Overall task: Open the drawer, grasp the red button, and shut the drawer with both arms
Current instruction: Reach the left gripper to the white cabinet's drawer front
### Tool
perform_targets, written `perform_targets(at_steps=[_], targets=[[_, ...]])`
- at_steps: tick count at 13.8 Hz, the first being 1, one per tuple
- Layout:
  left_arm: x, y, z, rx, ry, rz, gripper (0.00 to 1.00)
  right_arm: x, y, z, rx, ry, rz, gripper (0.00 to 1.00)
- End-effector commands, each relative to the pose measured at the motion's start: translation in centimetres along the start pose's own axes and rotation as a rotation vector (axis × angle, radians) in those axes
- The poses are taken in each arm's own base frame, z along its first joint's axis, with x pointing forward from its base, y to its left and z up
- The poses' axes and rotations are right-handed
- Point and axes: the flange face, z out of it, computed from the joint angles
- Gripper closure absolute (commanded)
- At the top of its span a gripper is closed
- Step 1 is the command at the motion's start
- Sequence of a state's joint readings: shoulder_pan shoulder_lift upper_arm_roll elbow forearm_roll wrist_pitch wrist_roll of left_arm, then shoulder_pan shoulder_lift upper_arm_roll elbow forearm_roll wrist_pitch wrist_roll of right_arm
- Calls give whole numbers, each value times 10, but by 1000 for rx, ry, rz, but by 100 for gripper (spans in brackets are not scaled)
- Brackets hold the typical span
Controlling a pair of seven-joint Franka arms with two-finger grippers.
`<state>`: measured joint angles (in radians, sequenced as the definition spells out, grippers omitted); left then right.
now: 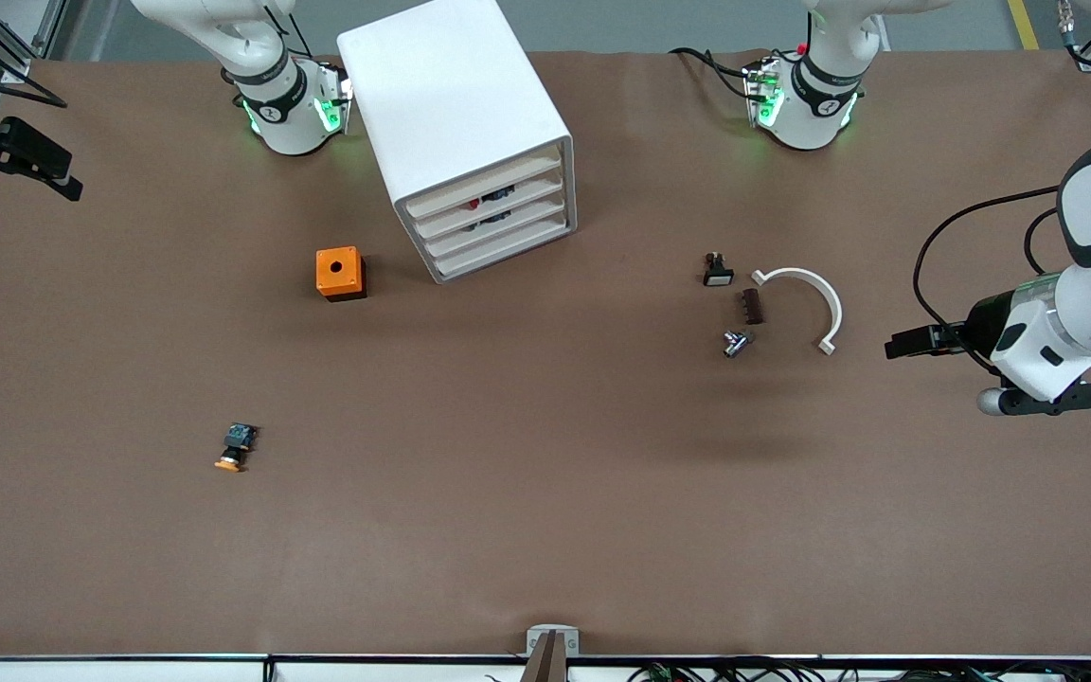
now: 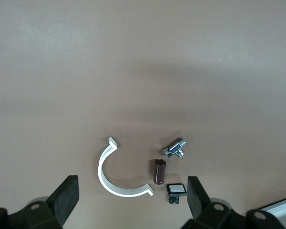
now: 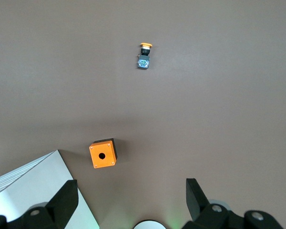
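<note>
The white cabinet (image 1: 456,114) stands near the robots' bases, and all three of its drawers (image 1: 498,223) are shut. A small red and black part (image 1: 475,203) shows through the gap of an upper drawer; I cannot tell whether it is the button. My left gripper (image 1: 915,341) hangs high over the left arm's end of the table, open and empty (image 2: 132,191). My right gripper (image 1: 25,161) hangs over the right arm's end of the table, open and empty (image 3: 132,193). A corner of the cabinet shows in the right wrist view (image 3: 33,186).
An orange box with a hole (image 1: 340,273) (image 3: 103,153) sits beside the cabinet. An orange-capped button (image 1: 235,447) (image 3: 144,56) lies nearer the front camera. A white C-clamp (image 1: 834,308) (image 2: 101,172), a brown cylinder (image 1: 752,306), a metal fitting (image 1: 736,343) and a white-faced switch (image 1: 717,272) lie toward the left arm's end.
</note>
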<state>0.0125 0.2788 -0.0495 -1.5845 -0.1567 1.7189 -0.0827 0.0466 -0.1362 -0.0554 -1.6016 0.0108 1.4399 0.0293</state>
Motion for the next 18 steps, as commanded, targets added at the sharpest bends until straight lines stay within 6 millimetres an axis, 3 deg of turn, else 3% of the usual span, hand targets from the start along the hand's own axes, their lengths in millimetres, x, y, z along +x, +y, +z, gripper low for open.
perform_targets(at_steps=[1, 4, 7, 9, 11, 15, 18], targets=[[-1, 16, 7, -11, -20, 13, 0, -9, 2, -2, -22, 8, 14, 0], [-5, 36, 14, 4, -35, 14, 0, -7, 9, -3, -37, 19, 16, 0], [-3, 31, 16, 12, -36, -27, 0, -6, 9, -3, -37, 22, 13, 0], [3, 30, 29, 15, -52, -55, 0, -4, 10, -5, -32, 37, 9, 0], [9, 42, 48, 28, -67, -158, 0, -3, 6, -7, -31, 49, -19, 0], [17, 94, 89, 55, -93, -300, 0, 4, 8, -12, -37, 54, -15, 0], [19, 140, 113, 1, -222, -547, 0, 29, 11, 29, -50, -38, -13, 0]])
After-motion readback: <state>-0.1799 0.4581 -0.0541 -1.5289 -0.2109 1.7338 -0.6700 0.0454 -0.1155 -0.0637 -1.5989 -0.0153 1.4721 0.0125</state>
